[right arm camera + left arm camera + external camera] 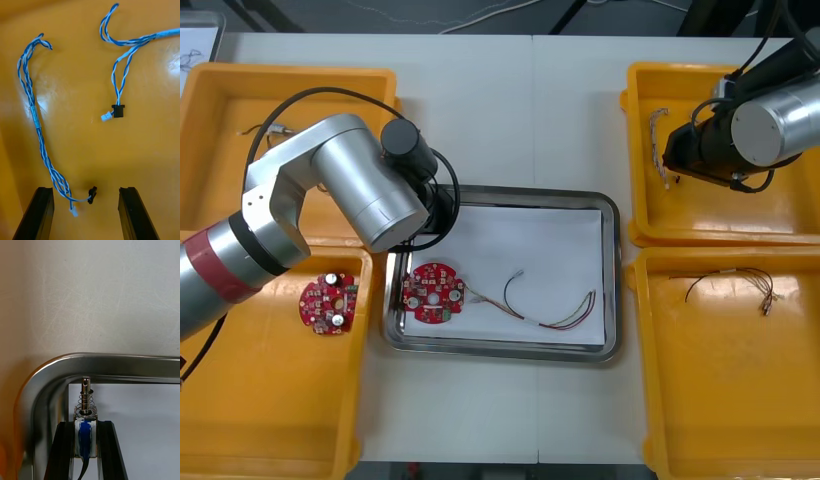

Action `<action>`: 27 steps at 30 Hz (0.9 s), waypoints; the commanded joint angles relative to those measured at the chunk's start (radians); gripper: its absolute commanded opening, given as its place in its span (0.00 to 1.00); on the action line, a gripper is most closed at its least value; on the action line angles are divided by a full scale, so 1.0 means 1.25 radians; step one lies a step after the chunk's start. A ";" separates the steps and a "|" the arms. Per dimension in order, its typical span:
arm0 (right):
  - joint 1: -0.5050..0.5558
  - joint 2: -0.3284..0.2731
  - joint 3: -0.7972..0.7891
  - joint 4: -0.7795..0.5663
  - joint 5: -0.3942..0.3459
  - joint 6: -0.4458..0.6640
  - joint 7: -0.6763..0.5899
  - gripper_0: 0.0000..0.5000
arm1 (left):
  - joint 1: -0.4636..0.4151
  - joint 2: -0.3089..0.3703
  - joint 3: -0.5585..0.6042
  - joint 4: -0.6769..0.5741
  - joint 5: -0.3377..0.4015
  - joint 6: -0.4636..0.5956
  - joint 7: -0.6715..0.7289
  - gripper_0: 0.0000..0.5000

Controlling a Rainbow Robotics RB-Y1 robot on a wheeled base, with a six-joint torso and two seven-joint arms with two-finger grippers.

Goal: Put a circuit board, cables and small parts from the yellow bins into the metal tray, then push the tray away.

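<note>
- The metal tray [612, 270], white inside, lay at the middle of the worktop [510, 110], nearer its near edge, with yellow bins on either side.
- The left gripper [86, 426] was at the tray's far left corner. Its jaws were clamped on a small metal part [86, 403], whose spring and pin stood out beyond the fingertips toward the tray's curved rim. Whether the part touched the tray floor could not be told.
- A circuit board [432, 294], round and red, lay flat in the tray's near left corner. A red and yellow cable [555, 318] lay just beside it, curving toward the tray's right wall.
- A second circuit board [329, 303] lay in the near left bin [270, 400], at the worktop's near left corner, close to the bin wall facing the tray.
- The right gripper [85, 190] hung inside the far right bin [790, 205], at the worktop's far right corner. Its jaws stood apart and held nothing.
- A twisted blue and white cable [35, 120] lay on that bin's floor, its connector end in line between the jaws. A second twisted cable [122, 75] lay farther from the jaws, apart from the first.
- A black cable [730, 283] lay in the near right bin [740, 400], toward the bin's far wall.
</note>
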 commanded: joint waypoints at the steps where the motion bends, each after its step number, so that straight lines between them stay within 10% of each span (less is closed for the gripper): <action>1: -0.034 0.032 0.006 0.023 0.011 -0.023 0.034 1.00 | 0.001 -0.017 -0.014 -0.009 -0.008 0.000 -0.044 0.03; 2: -0.034 0.033 0.006 0.025 0.011 -0.026 0.034 1.00 | 0.001 -0.017 -0.014 -0.010 -0.009 0.001 -0.043 0.10; 4: -0.034 0.039 0.010 0.036 0.011 -0.031 0.035 1.00 | 0.001 -0.017 -0.014 -0.016 -0.009 0.007 -0.041 0.71; 6: -0.034 0.043 0.011 0.040 0.014 -0.033 0.035 1.00 | 0.002 -0.017 -0.014 -0.020 -0.008 0.011 -0.037 0.98; 17: -0.034 0.047 0.033 0.046 0.010 -0.033 0.034 1.00 | 0.000 -0.017 -0.005 -0.065 -0.007 0.054 -0.016 1.00; 21: -0.034 0.047 0.034 0.046 0.005 -0.032 0.035 0.25 | 0.000 -0.017 0.018 -0.099 0.007 0.101 -0.012 1.00; 27: -0.034 0.044 0.034 0.046 0.000 -0.032 0.038 0.00 | -0.004 -0.017 0.078 -0.159 0.041 0.187 -0.014 1.00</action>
